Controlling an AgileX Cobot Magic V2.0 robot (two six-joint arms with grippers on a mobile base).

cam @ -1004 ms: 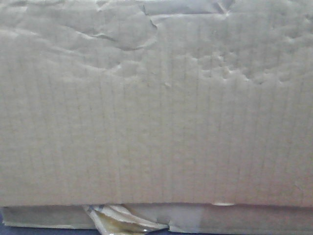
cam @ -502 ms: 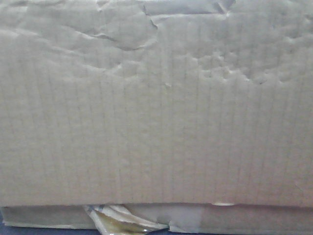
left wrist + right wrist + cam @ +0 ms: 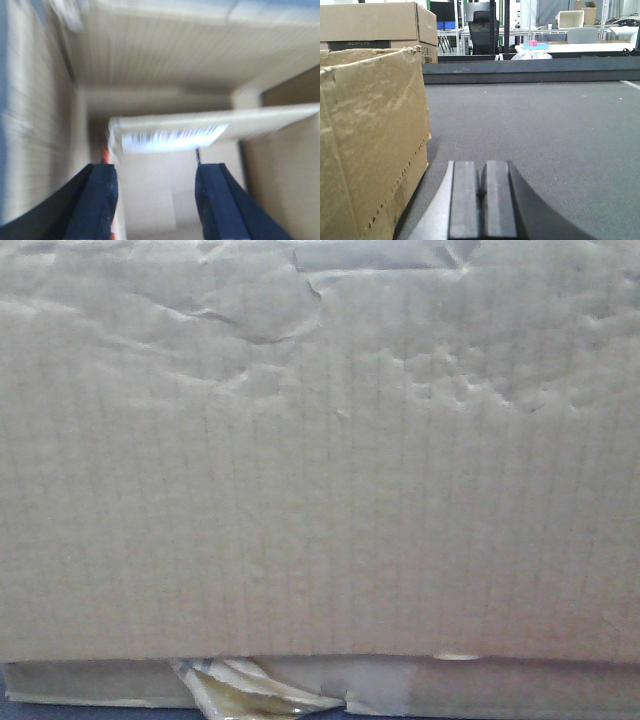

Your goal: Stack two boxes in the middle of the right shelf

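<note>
Left claw (image 3: 156,175) agape, empty — right claw (image 3: 481,172) closed, empty — far box (image 3: 370,22) lettered "ECOFLOW"

A dark grey felt-like table (image 3: 545,130) spreads wide, ending at a raised dark ledge (image 3: 530,75) along its far edge. Beyond it stands a black office chair (image 3: 484,30). Farther right, a white background table (image 3: 570,48) carries a light-blue tray (image 3: 535,46) with a small pink cup (image 3: 533,43) on it.

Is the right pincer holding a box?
No, the right pincer is closed on nothing over the grey tabletop, and the cardboard box stands apart beside it.
</note>
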